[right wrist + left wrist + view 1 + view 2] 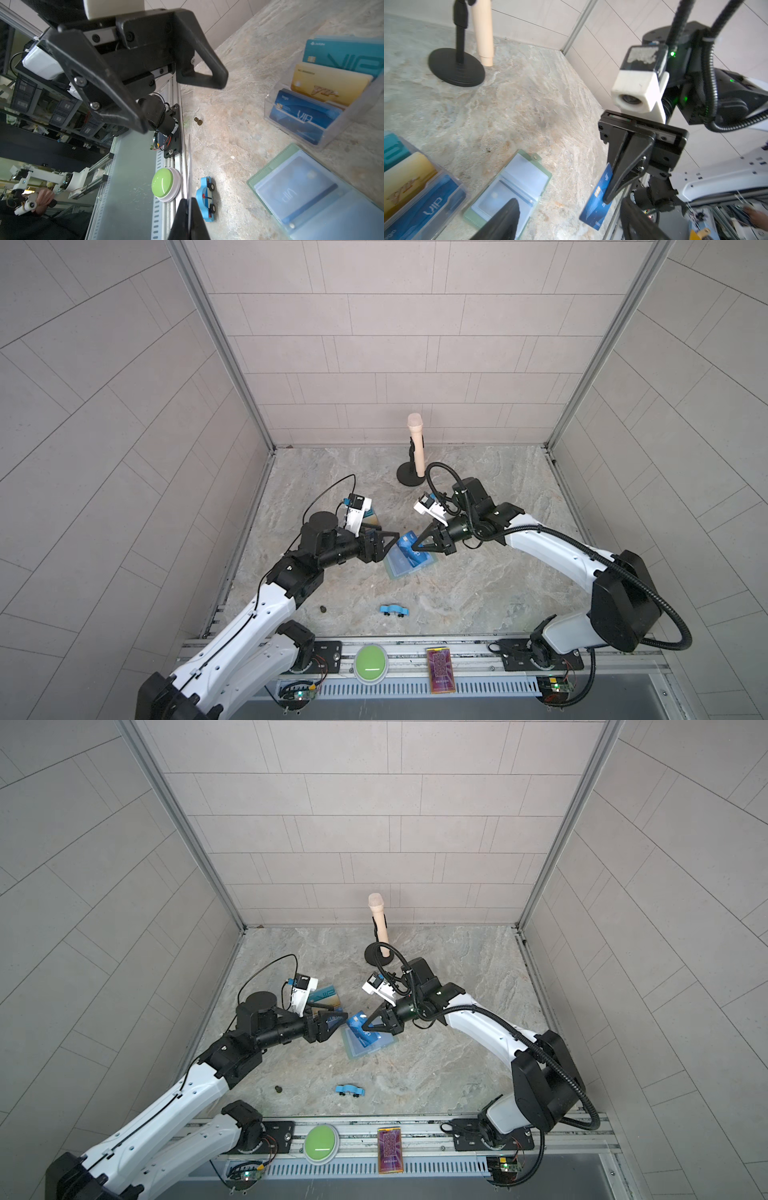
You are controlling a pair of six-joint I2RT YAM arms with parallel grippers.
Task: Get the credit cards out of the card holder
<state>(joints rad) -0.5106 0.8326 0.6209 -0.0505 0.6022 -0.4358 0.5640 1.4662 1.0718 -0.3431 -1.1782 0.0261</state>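
**Card holder open on the desk, one card out in the right tool**

Card holder [399,568] lies flat and open mid-desk, its clear sleeve pages facing up, between my two arms. My right tool [411,547] is clamped shut on a blue card [598,199], which it holds on edge above the holder's far side, clear of the sleeves. My left tool [180,106] stands wide with nothing between its jaws, just beside the holder's left edge and close to the held card. It hangs off the desk, touching nothing I can make out.

I judge one card to be freed and waiting to be put down. At least one more sits in the holder: the right wrist view shows a card [299,191] under the cloudy plastic of the top page. How many lie in the pages beneath I cannot tell.

Next I would carry the blue card to bare desk, well away from the holder and from the acrylic stand [332,135] of cards behind my left tool, and let go low so it lands flat. After that the holder needs pinning with my left tool while the right works the next card out of its sleeve mouth.
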